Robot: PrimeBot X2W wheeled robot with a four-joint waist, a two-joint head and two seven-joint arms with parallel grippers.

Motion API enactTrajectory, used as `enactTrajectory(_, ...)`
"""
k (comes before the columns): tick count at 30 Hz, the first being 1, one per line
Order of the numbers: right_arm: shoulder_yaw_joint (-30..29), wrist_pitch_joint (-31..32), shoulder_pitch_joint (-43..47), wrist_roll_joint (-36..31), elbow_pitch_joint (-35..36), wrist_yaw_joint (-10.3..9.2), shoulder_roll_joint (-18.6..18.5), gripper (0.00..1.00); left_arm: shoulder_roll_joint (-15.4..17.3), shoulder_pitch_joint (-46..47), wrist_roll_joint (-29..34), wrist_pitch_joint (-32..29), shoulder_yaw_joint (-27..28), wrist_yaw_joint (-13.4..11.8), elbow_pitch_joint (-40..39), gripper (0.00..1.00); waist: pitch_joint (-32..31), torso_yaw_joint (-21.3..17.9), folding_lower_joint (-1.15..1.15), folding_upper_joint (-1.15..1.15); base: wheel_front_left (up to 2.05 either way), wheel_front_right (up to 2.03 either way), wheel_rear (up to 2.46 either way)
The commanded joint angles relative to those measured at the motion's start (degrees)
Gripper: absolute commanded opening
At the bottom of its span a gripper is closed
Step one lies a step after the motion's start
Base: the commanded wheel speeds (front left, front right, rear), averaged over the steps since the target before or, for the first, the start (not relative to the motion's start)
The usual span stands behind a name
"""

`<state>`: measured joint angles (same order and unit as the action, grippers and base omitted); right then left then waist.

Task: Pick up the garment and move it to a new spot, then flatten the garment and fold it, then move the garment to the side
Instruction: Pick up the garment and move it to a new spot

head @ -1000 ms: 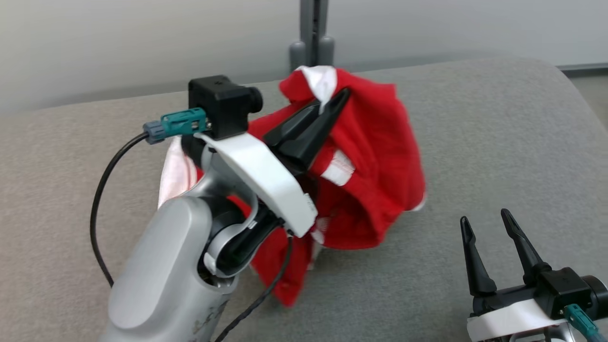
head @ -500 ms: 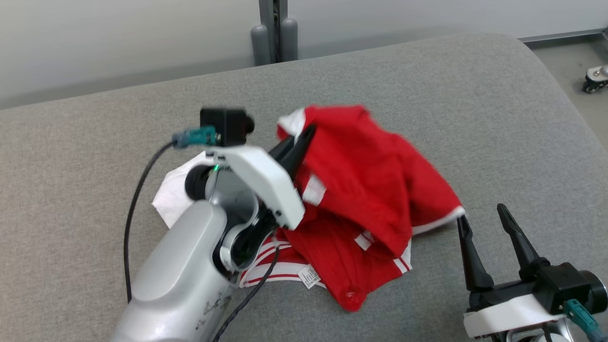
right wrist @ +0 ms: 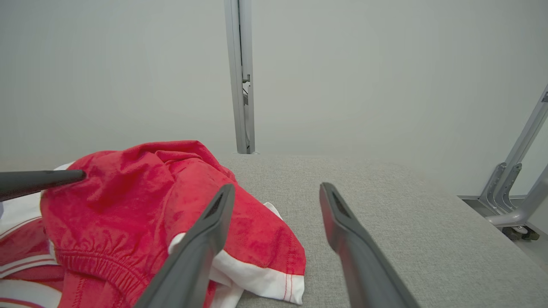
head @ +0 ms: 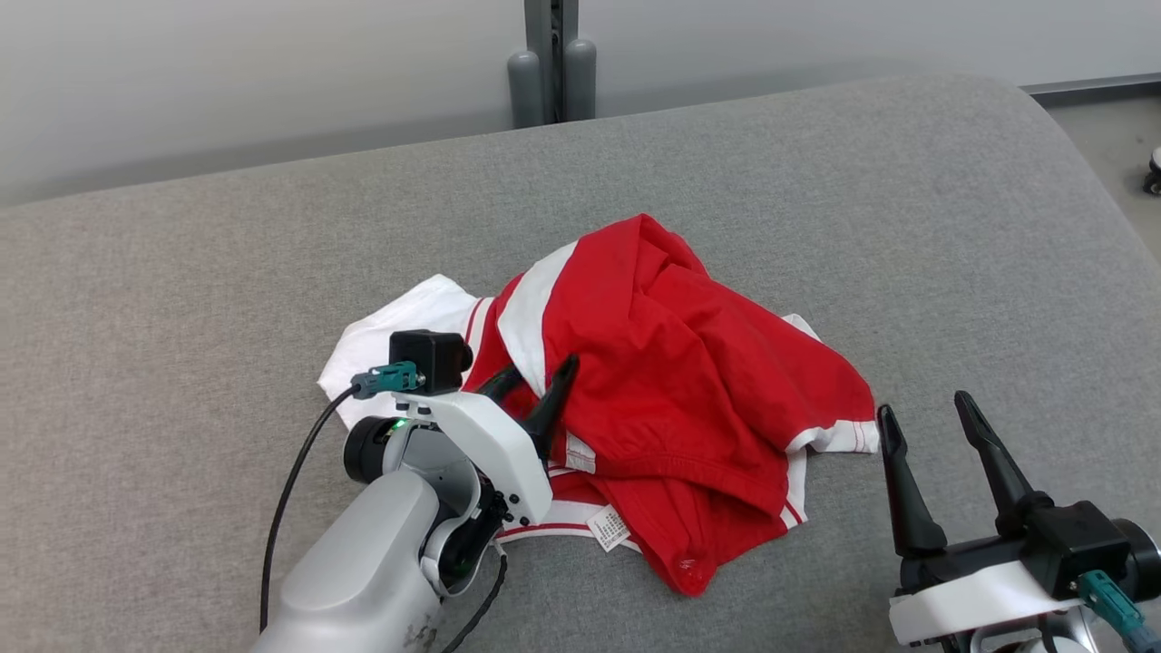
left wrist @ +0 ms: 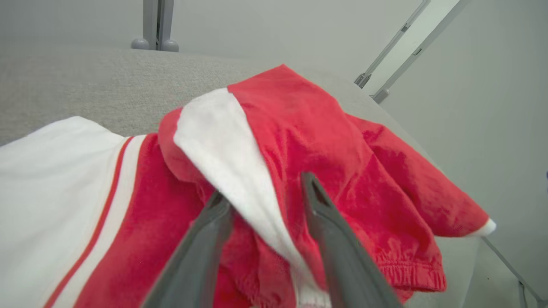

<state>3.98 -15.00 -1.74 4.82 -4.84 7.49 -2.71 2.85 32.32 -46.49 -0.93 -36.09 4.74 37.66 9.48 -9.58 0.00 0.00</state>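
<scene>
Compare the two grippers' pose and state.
Left gripper is at the garment, a white-banded fold between its jaws; right gripper stands beside the garment's hem, nothing between its jaws. Left gripper's jaws stand narrower than the right gripper's wide-open jaws. Both point away from the robot over the grey cushion.

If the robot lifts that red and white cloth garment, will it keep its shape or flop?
Probably flop: the red and white cloth garment lies crumpled in soft folds on the grey padded surface. Its thin layers suggest it is light.
</scene>
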Motion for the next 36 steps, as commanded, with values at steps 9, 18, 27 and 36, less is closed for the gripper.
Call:
enactTrajectory(9,-0.10,-0.29,1.34,-0.80,-0.37,0.01,-0.36,1.00,0.62,-2.43,2.85,6.59,-1.70,-2.46,-0.30,1.00,-2.78,1.27,0.00,0.00,0.00,0.00,0.00)
enactTrajectory(18,0.41,-0.29,0.42,-0.01,-0.03,0.01,-0.37,1.00,1.60,-3.97,3.24,2.77,-2.94,-6.07,-2.77,1.00,-1.25,-0.38,0.00,0.00,0.00,0.00,0.00)
enactTrajectory(27,-0.65,-0.29,1.42,0.69,-0.42,0.01,-0.35,1.00,3.96,-4.89,4.80,2.32,-3.42,-8.80,-8.36,0.00,-1.45,-2.73,0.00,0.00,0.00,0.00,0.00)
enactTrajectory(36,-1.70,-0.29,1.62,0.64,-0.27,0.01,-0.34,1.00,7.85,-4.84,3.99,-0.01,-1.07,-11.49,-26.57,0.00,-2.11,-0.95,0.00,0.00,0.00,0.00,0.00)
